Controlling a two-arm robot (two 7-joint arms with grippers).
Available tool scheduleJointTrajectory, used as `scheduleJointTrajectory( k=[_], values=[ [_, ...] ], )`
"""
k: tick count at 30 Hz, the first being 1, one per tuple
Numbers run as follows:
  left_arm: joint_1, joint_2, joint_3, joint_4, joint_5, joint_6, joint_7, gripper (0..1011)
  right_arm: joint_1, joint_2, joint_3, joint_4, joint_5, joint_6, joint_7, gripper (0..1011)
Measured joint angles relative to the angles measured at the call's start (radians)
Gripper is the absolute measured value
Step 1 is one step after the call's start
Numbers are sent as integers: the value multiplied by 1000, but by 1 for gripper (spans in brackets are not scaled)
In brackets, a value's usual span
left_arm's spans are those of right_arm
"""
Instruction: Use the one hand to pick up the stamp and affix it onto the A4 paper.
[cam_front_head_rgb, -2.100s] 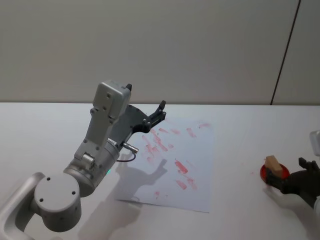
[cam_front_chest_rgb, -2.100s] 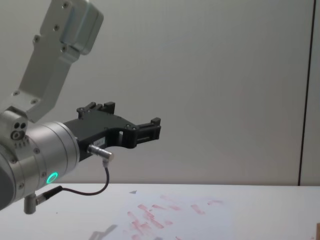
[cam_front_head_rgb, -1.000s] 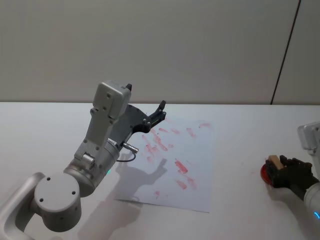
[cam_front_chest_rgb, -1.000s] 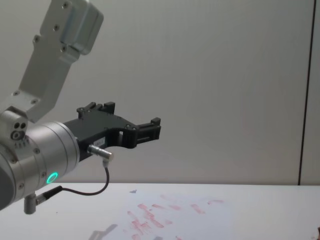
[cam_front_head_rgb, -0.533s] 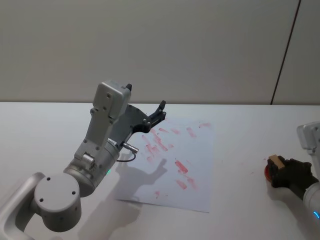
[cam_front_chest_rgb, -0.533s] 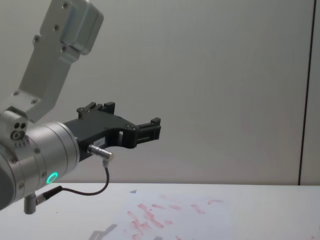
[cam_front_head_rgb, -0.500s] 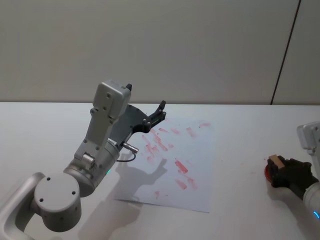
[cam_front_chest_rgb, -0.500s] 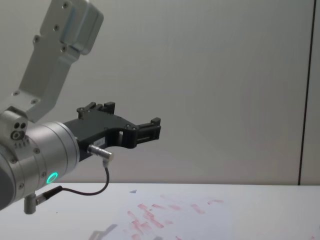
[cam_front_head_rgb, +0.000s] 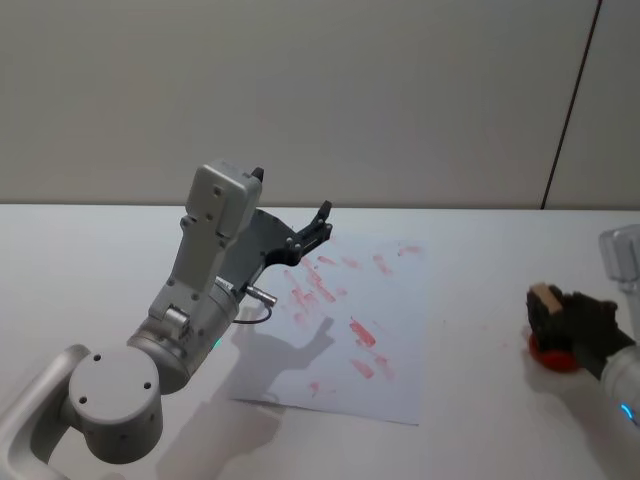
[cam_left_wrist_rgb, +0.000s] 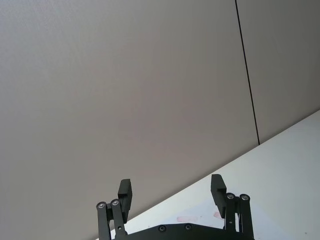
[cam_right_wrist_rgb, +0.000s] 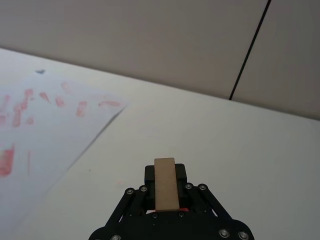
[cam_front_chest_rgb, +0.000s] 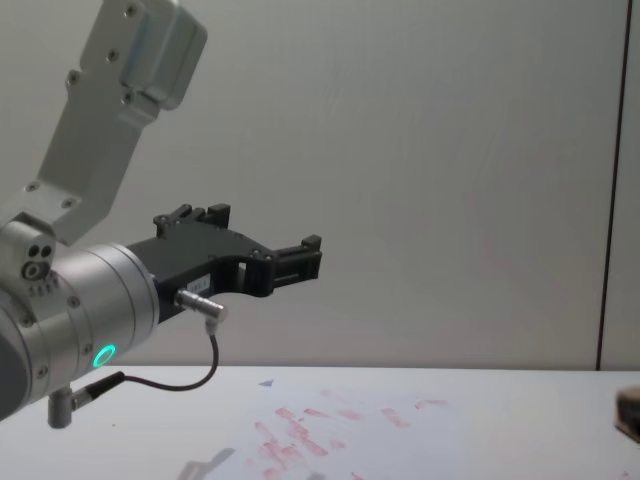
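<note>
Right end effector: the right end effector (cam_front_head_rgb: 562, 316) was clenched on the stamp (cam_front_head_rgb: 545, 297), well to the right of the A4 paper (cam_front_head_rgb: 390, 330); the right wrist view showed the stamp (cam_right_wrist_rgb: 165, 187) pinched between the two black fingers of that end effector (cam_right_wrist_rgb: 165, 175).
Stamp: it stood at the fingers' tip with its tan face up, on the side nearest the paper's right edge, its long side in line with the fingers.
Ink pad: a red ink pad (cam_front_head_rgb: 553, 357) lay on the bench (cam_front_head_rgb: 480, 250) right of the paper, just under the stamp; whether the two touched could not be told.
Key relation: the paper (cam_right_wrist_rgb: 30, 130) lay to the robot's left of the held stamp, with bare bench between them.
Judged next move: a carry leftward over the paper's right edge, then a press down onto a patch free of red prints.
Nearer arm: the right one, already holding the stamp.
Left end effector: the left end effector (cam_front_head_rgb: 318, 225) hung parked above the paper's far left corner, fingers spread and empty (cam_left_wrist_rgb: 171, 192).
</note>
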Motion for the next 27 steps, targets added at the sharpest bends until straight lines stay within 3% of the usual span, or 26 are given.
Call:
scheduleJointTrajectory(
  k=[14, 27],
  values=[
    [0, 0, 0, 0, 0, 0, 0, 1003, 76, -69, -35, -8, 15, -57, 96, 220],
    [0, 0, 0, 0, 0, 0, 0, 1003, 193, -161, -99, 136, -89, -55, 203, 220]
  ],
)
